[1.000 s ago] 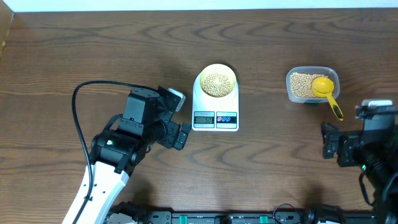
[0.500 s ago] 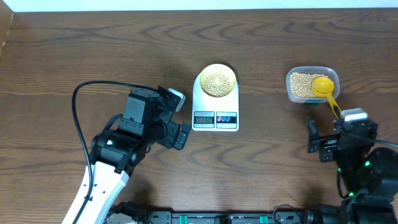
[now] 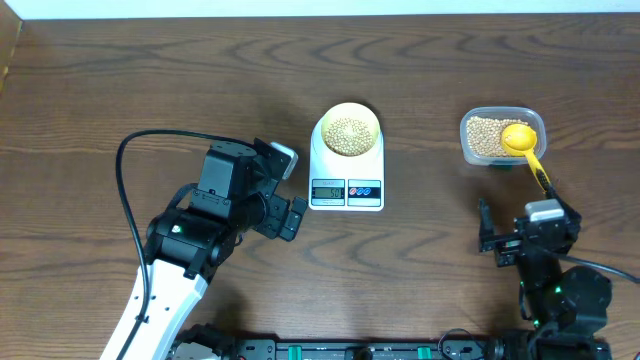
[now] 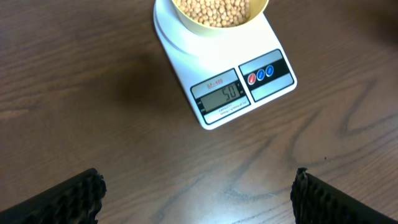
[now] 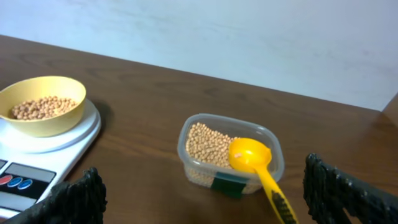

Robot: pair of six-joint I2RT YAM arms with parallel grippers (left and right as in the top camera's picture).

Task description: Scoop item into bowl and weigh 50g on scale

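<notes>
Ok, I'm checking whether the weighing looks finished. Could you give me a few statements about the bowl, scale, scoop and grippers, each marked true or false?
1. The bowl sits on the scale with beans in it. True.
2. The scale's display reads 50. True.
3. The right gripper holds the scoop. False: it is open and empty, and the scoop lies in the tub with its handle over the rim.
4. The tub holds no beans. False: there are beans in it.
5. The left gripper is shut on the bowl. False: it is open and apart from the bowl.
</notes>
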